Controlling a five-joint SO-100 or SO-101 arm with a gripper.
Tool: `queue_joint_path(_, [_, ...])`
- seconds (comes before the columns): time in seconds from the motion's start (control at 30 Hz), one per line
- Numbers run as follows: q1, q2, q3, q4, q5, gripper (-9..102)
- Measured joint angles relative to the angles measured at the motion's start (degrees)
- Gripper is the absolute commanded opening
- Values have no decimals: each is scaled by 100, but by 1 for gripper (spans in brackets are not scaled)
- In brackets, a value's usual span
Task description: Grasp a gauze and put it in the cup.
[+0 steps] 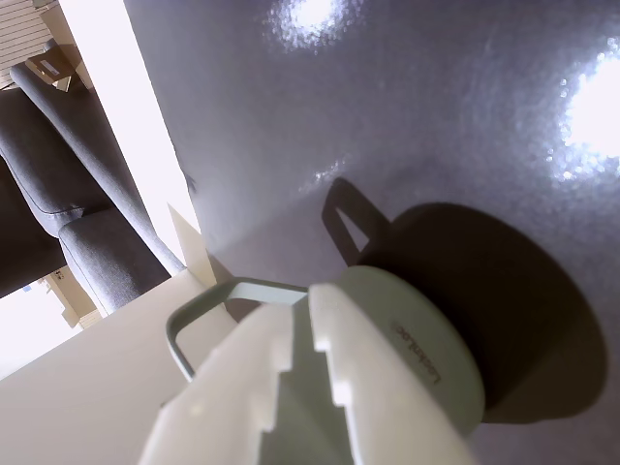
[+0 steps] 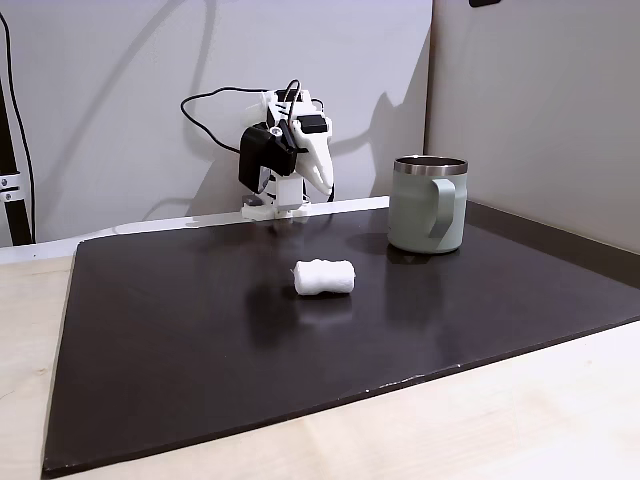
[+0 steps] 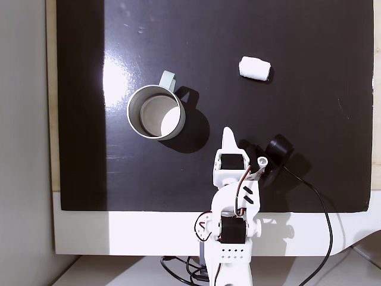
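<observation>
The gauze (image 2: 323, 277) is a small white fuzzy roll lying on its side in the middle of the black mat, also seen from above (image 3: 255, 68). The sage-green cup (image 2: 425, 205) stands upright with its handle (image 3: 168, 79) pointing away from the arm's base. Its rim (image 3: 128, 112) rings an empty interior. My gripper (image 3: 227, 134) is folded back near the arm's base, shut with nothing in it, beside the cup and well short of the gauze. From the side, my gripper (image 2: 325, 185) points forward and partly down. In the wrist view the white fingers (image 1: 334, 387) overlap the cup (image 1: 426, 349).
The black mat (image 2: 200, 340) covers most of a pale wooden table (image 2: 450, 430). A wall and a grey panel (image 2: 540, 100) stand behind and beside the cup. Cables (image 3: 315, 202) trail from the arm's base. A grey chair (image 1: 87, 213) sits beyond the table edge.
</observation>
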Motion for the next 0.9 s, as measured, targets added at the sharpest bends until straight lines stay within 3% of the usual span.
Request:
queue_joint_path(0.7, [132, 0, 0, 0, 79, 0])
queue_joint_path(0.9, [229, -35, -123, 448, 360, 0])
